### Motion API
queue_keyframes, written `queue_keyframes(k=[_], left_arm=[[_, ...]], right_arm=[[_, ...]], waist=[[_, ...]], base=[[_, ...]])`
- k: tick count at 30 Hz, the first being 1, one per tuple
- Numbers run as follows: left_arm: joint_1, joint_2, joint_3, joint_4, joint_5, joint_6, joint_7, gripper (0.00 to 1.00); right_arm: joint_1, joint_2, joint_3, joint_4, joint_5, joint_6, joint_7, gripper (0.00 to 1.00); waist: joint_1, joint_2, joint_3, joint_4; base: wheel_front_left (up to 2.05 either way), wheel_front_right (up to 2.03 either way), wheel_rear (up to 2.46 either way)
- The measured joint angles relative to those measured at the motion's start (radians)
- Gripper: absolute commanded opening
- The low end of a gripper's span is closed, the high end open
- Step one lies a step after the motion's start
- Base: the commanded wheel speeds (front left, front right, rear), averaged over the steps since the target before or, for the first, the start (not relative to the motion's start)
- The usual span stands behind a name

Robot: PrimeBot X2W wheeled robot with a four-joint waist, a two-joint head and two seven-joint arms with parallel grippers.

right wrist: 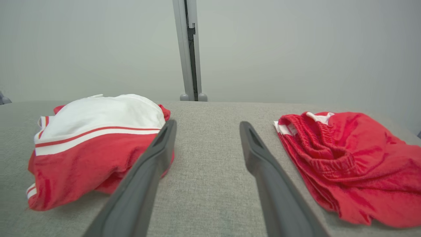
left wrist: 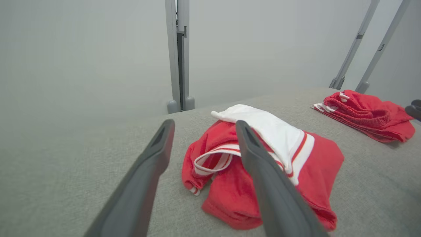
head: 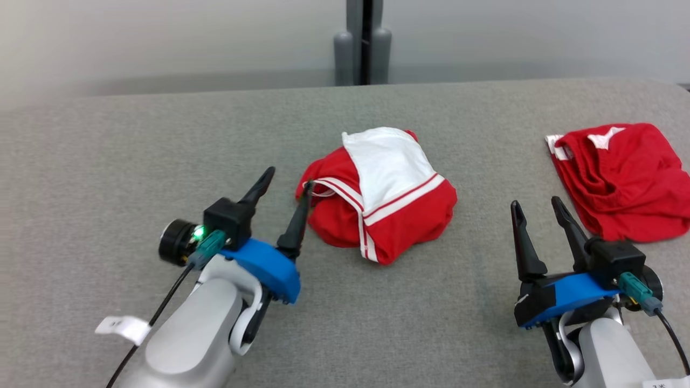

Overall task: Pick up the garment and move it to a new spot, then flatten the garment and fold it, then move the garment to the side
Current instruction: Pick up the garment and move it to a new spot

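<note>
Bunched garment mid-table, both claws spread and empty.
On the grey table [head: 108, 161] the red-and-white garment [head: 377, 199] lies crumpled at centre, with a second red garment [head: 620, 178] well to its right. The left gripper [head: 288, 179] stands apart at the crumpled garment's left edge, and the right gripper [head: 535, 202] is apart nearer. A pinch there may catch several layers, lifting a wad.

Grey fabric-covered worktop [head: 135, 151]. Near its right edge, towards the far corner, lies a red garment [head: 625, 178], loosely bunched, with a ribbed waistband gathered along its left side and white patches at the far end. Behind the far edge, mid-span, a grey upright post [head: 362, 48] stands against a pale wall.
</note>
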Motion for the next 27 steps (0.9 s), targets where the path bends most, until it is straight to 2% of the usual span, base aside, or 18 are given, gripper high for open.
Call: queue_keyframes(k=[7,15,27], left_arm=[[0.209,0.058,0.128,-0.17,0.021,0.072,-0.004,1.0],[0.438,0.061,0.256,-0.284,0.035,0.121,-0.004,1.0],[0.568,0.029,0.379,-0.322,0.055,0.111,-0.004,1.0]], right_arm=[[0.058,0.0,-0.016,0.021,-0.01,0.0,0.0,1.0],[0.128,0.0,0.001,0.039,0.016,0.0,-0.001,1.0],[0.184,0.0,0.049,0.052,0.057,0.0,-0.001,1.0]], waist=[[-0.0001,0.0001,-0.088,0.064],[-0.0003,0.0,-0.147,0.093],[-0.0002,0.0,-0.172,0.088]], base=[[0.0,0.0,0.0],[0.0,0.0,0.0],[0.0,0.0,0.0]])
